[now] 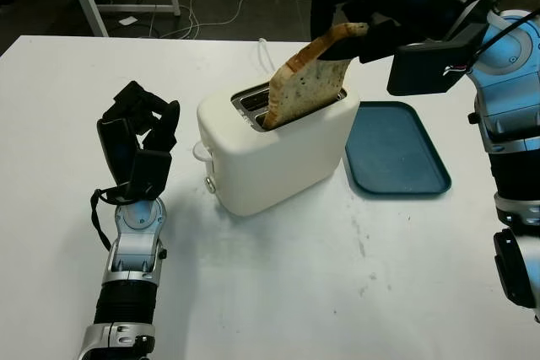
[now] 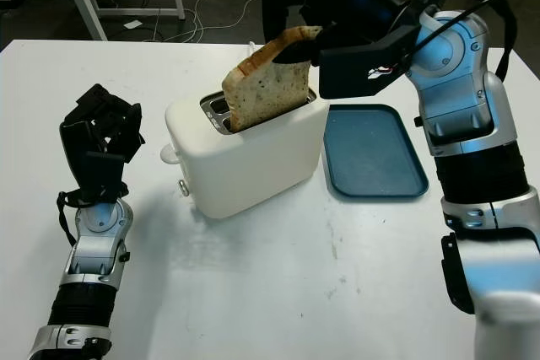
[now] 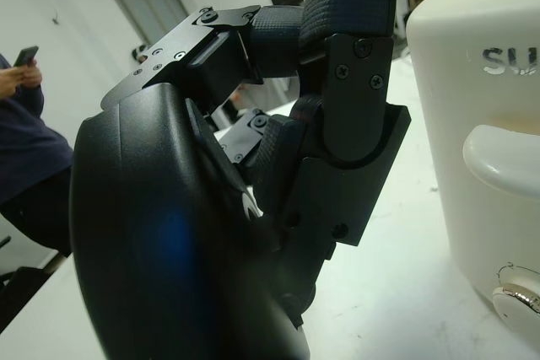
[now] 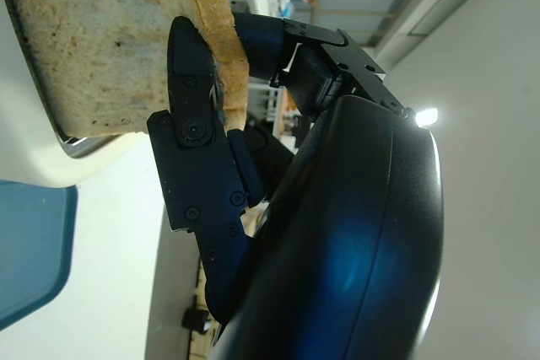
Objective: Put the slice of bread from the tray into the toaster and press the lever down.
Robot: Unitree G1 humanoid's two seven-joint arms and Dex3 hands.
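Broadly, a white table (image 1: 278, 292) carries the toaster (image 1: 278, 149), with the tray (image 1: 396, 153) just beside it toward the robot's right. Above the toaster, the right hand (image 1: 354, 27) pinches the bread (image 1: 308, 82) by its top crust; the slice leans, its lower edge already inside a slot. Bread like this is probably light, soft and easily torn, so the crust, its firmest part, looks the sensible place to hold. Beside the toaster's lever (image 3: 506, 153) end, the left hand (image 1: 139, 137) is raised, fingers curled, holding nothing.
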